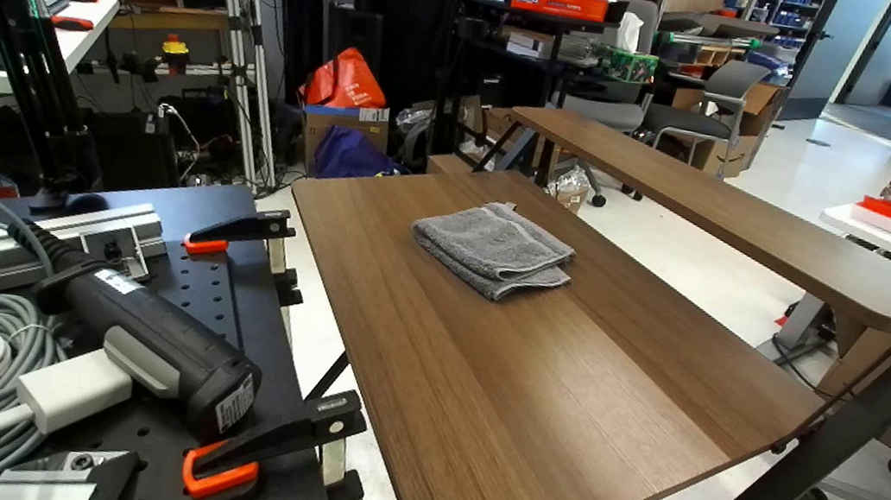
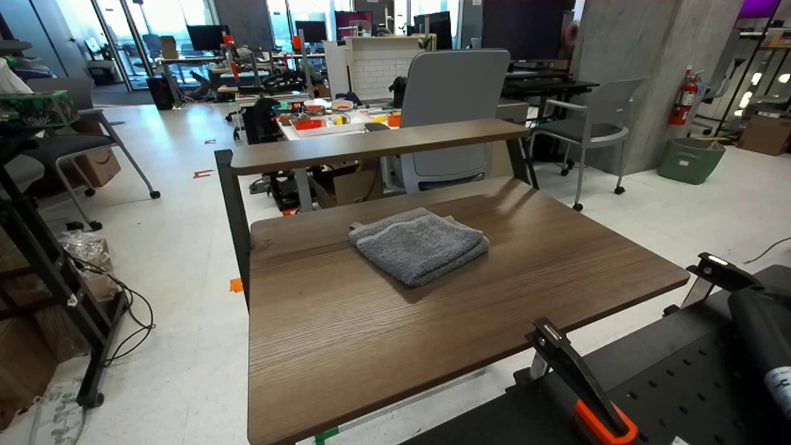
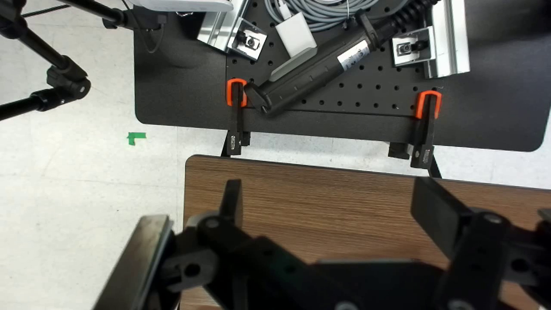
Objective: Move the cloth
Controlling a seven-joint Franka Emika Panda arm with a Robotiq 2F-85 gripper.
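Observation:
The cloth (image 1: 493,244) is a grey, folded, roughly square towel with layered edges. It lies flat on the brown wooden table (image 1: 493,405). It also shows in an exterior view (image 2: 420,246), near the middle of the same table (image 2: 346,352). In the wrist view the cloth does not show; the gripper body hides part of the table. My gripper (image 3: 328,183) is open, with its two black fingers wide apart and only bare table wood seen between them. The gripper is above the table and away from the cloth. It does not show in either exterior view.
A raised wooden shelf (image 1: 730,211) runs along the table's far side on dark metal legs (image 2: 233,216). A black bench (image 3: 185,86) stands beside the table across a narrow gap. It carries orange-tipped clamps (image 3: 236,103), cables and a black handheld tool (image 3: 314,73).

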